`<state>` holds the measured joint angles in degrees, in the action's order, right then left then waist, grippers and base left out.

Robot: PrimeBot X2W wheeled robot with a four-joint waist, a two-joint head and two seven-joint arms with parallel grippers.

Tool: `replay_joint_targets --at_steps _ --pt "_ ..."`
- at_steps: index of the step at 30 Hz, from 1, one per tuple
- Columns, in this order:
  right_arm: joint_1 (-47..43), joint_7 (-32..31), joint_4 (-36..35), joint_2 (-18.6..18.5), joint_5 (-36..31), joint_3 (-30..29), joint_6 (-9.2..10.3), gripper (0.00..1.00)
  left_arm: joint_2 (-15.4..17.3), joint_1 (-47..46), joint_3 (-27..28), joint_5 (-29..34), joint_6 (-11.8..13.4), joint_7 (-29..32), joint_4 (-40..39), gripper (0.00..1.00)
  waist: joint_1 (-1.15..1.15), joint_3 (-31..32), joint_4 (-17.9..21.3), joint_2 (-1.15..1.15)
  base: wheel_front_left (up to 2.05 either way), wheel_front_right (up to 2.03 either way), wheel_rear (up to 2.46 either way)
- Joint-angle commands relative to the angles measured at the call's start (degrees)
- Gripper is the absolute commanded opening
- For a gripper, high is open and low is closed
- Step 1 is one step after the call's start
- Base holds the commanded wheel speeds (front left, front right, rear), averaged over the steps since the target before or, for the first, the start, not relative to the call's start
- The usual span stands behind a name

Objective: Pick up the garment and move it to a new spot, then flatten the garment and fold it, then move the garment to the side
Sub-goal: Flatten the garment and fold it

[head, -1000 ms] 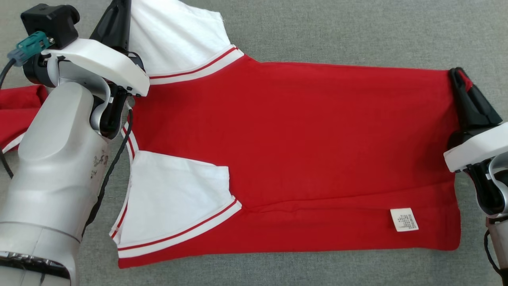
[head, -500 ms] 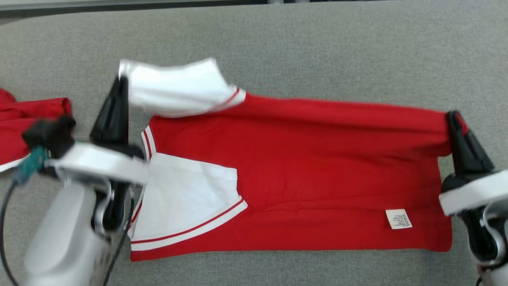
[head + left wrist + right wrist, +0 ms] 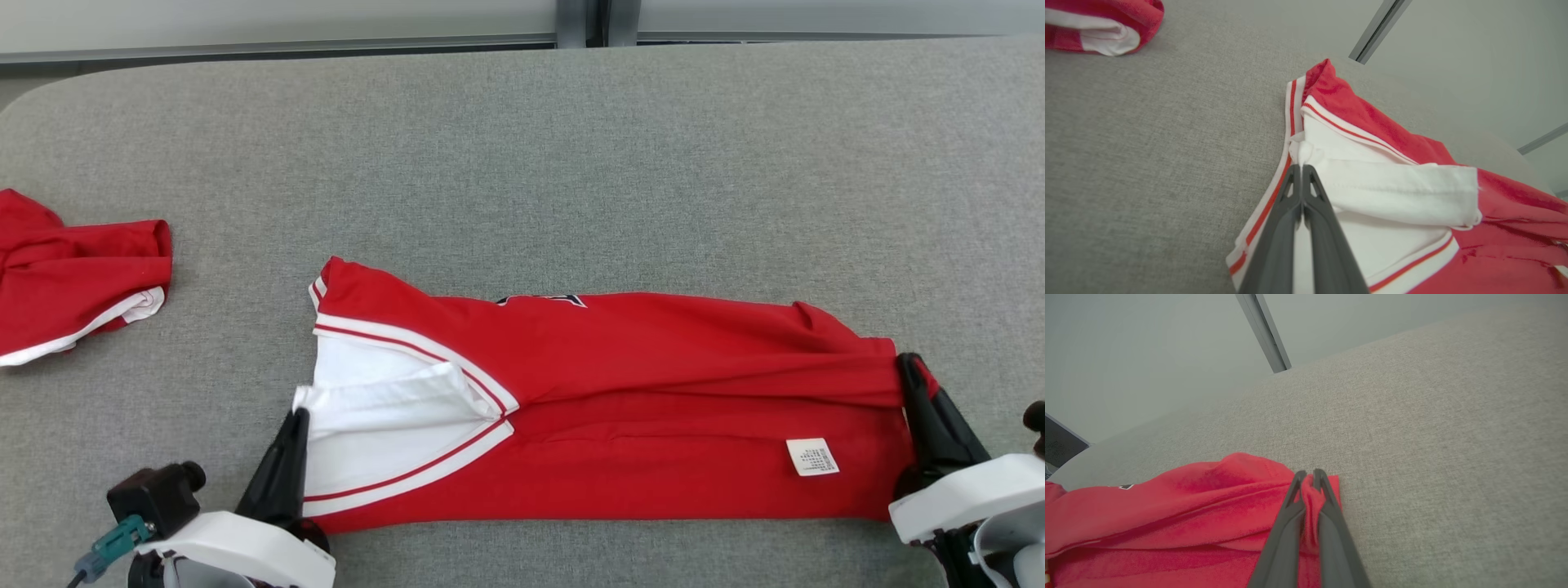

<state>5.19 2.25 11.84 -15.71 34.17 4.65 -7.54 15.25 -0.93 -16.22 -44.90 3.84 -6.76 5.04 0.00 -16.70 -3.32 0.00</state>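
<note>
Grey fabric surface bearing the red garment, doubled lengthwise near the front edge. A second red garment lies well apart at far left. Left gripper pinches the white sleeve; right gripper pinches the hem corner. White label faces up.

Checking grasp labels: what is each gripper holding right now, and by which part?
Both hold the red garment. The left gripper pinches the edge of its white sleeve; the right gripper pinches the hem corner at the opposite end.
</note>
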Motion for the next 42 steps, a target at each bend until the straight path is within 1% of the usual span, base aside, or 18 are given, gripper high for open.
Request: replay_joint_targets --at_steps 1,2,3,4,5,6,9,13,16,20,25,31,42 --pt "-0.6 0.21 0.38 -0.22 0.29 0.34 0.11 0.0 -0.02 0.65 0.01 -0.37 0.42 0.44 -0.06 0.0 0.0 0.18 -0.05 0.0 0.0 0.0 0.0" --pt "-0.94 0.15 0.75 -0.2 0.48 0.58 0.1 0.0 -0.13 0.98 0.0 -0.82 0.3 0.71 0.45 0.0 0.0 0.36 -0.09 0.0 0.0 0.0 0.0" --pt "-1.23 0.42 0.97 -0.31 0.27 0.73 0.1 0.07 0.1 1.14 -0.11 -0.49 0.61 0.83 1.14 0.0 0.0 0.52 -0.12 0.0 0.0 0.0 0.0" --pt "-1.55 0.7 1.12 -0.17 0.12 1.05 0.1 0.35 -0.12 1.26 -0.39 -0.55 0.76 1.14 1.85 0.42 0.0 0.72 -0.14 0.0 0.0 0.0 0.0" --pt "-1.93 1.01 1.18 0.03 0.13 1.34 0.1 0.76 -0.64 1.25 -0.42 -0.84 0.84 0.91 2.27 1.0 0.0 0.96 -0.17 0.0 0.0 0.0 0.0" --pt "-2.27 1.4 0.98 0.01 -0.22 1.61 0.1 1.0 -0.47 1.05 -0.53 -0.09 1.04 0.37 2.81 1.0 0.0 1.19 -0.18 0.0 0.0 0.0 0.0" --pt "-3.71 3.99 -0.68 0.34 -1.56 1.92 0.1 1.0 -0.55 0.68 -0.92 2.49 1.76 -2.72 3.65 1.0 0.0 2.08 -0.17 0.0 0.0 0.0 0.0" --pt "-5.64 8.03 -4.22 0.92 -5.6 0.88 0.1 1.0 -0.67 0.11 -0.57 7.17 3.75 -6.89 2.77 1.0 0.0 3.05 0.09 0.0 0.0 0.0 0.0" --pt "-5.97 9.72 -7.44 1.92 -9.84 -0.72 0.1 1.0 -0.97 -0.63 0.6 11.19 4.79 -8.14 0.66 1.0 0.0 3.84 0.53 0.0 0.0 0.0 0.0" --pt "-5.73 9.47 -10.82 4.17 -15.82 -3.3 0.06 1.0 -2.12 -1.31 3.31 16.95 5.21 -8.46 -3.05 1.0 0.0 5.33 1.04 0.0 0.0 0.0 0.0" --pt "-7.01 7.7 -12.76 5.97 -19.72 -3.53 0.06 1.0 -3.84 -0.66 5.84 22.16 3.88 -8.46 -5.08 1.0 0.0 7.54 1.28 0.0 0.0 0.0 0.0" --pt "-9.45 6.33 -12.57 7.08 -21.48 -2.27 0.06 1.0 -4.45 0.74 7.51 26.22 1.72 -8.47 -3.19 1.0 0.0 9.88 1.57 0.0 0.0 0.0 0.0" --pt "-10.32 5.95 -11.5 7.48 -21.49 -1.69 0.06 1.0 -5.73 1.38 8.42 28.72 -0.24 -8.48 -0.16 1.0 0.0 11.01 1.56 0.0 0.0 0.0 0.0"
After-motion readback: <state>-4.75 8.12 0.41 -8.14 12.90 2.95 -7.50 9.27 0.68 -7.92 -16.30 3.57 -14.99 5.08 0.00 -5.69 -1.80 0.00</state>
